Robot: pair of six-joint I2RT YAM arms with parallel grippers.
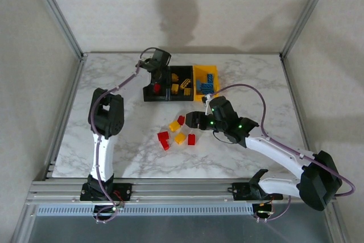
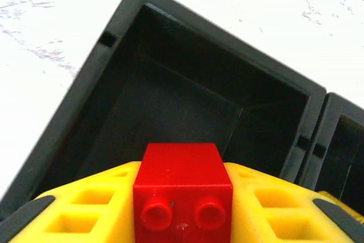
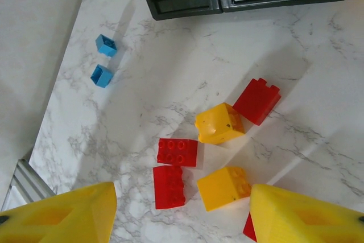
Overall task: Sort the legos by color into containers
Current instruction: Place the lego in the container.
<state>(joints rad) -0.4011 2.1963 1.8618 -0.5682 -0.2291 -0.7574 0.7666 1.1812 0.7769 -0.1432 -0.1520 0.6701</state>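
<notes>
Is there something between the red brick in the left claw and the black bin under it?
Nothing visible stands between them. The left claw grips the red brick over the open black bin. The bin's top is uncovered, and the part of its floor seen from the left wrist is bare.
</notes>
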